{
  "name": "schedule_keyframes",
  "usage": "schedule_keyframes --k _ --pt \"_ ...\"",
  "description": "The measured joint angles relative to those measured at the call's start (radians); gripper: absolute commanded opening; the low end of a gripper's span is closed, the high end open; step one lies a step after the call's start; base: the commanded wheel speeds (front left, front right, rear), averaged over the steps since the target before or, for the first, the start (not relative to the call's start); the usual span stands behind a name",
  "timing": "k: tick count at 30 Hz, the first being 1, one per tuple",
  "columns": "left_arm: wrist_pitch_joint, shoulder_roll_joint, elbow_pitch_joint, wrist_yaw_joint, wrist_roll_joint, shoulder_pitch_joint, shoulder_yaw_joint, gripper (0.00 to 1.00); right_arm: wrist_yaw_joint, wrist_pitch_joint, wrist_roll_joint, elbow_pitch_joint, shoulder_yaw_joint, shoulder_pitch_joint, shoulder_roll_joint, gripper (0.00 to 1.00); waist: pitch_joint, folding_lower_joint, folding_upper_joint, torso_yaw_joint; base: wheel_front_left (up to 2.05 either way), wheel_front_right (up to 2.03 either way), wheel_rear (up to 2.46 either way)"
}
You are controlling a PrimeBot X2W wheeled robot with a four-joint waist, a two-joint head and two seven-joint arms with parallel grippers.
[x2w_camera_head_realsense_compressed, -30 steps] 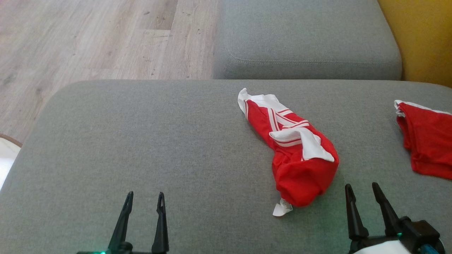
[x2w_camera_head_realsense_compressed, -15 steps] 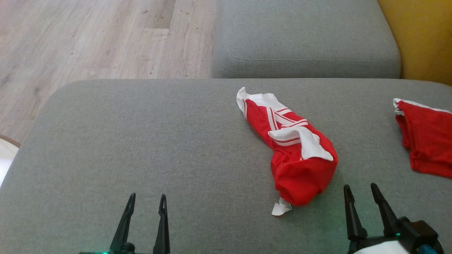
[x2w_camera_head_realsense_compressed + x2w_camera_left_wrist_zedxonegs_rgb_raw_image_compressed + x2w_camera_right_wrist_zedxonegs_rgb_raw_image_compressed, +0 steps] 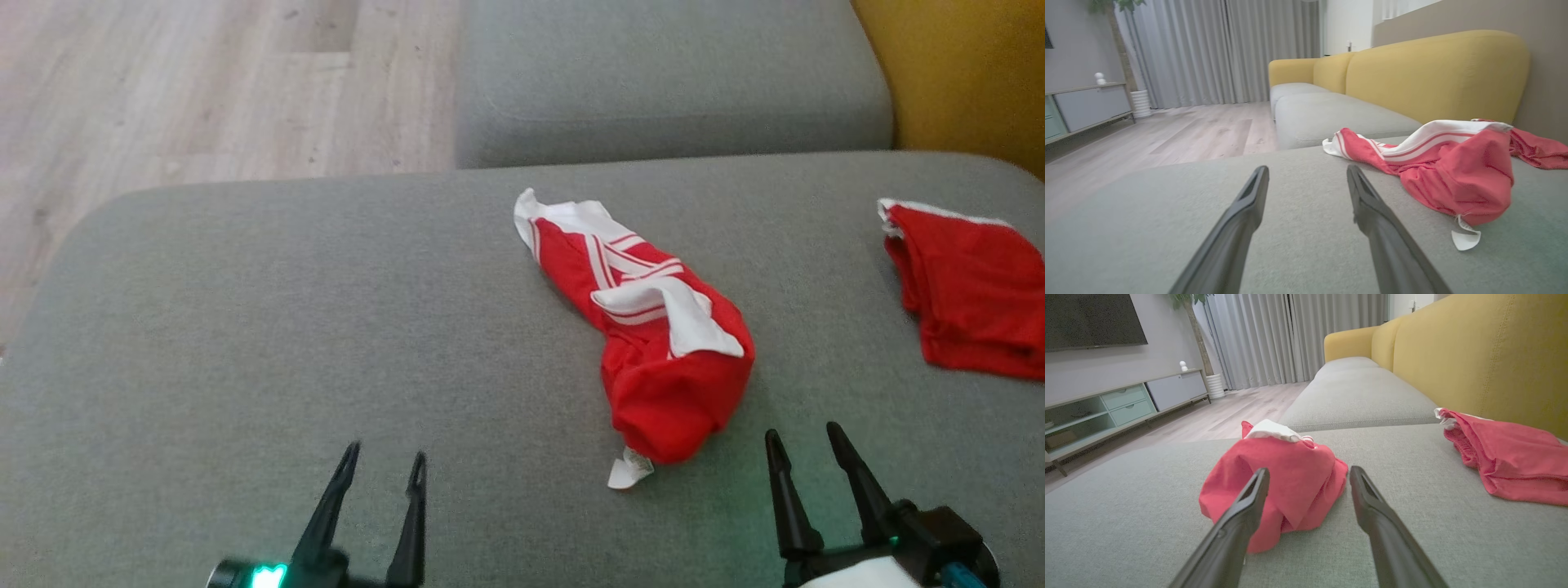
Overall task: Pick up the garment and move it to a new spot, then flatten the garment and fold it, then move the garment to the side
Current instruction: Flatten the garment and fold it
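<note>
The crumpled red-and-white striped garment point(image 3: 653, 343) lies on the grey fabric seat cushion point(image 3: 310, 327), right of its middle. A second red cloth point(image 3: 963, 294) lies farther right, well apart. The right gripper point(image 3: 802, 429) sits just right of the garment's near end, the left gripper point(image 3: 385, 451) well left.

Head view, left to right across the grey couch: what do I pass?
In order: left gripper → crumpled red garment with white stripes → right gripper → second plain red garment at the right edge.
</note>
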Motion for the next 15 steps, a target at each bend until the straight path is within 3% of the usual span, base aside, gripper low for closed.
schedule_keyframes --k 7,15 --pt "0.028 -0.001 0.135 -0.061 0.009 -0.229 -0.082 1.00 0.000 0.000 -0.014 -0.007 0.026 -0.032 0.000 1.00 0.064 0.0000 0.0000 -0.052 0.00 0.00 0.00" --pt "0.282 -0.009 0.205 -0.087 -0.076 -0.679 -0.291 1.00 0.000 0.000 -0.022 -0.025 0.044 -0.141 -0.005 1.00 0.210 0.0003 0.0000 -0.113 0.00 0.00 0.00"
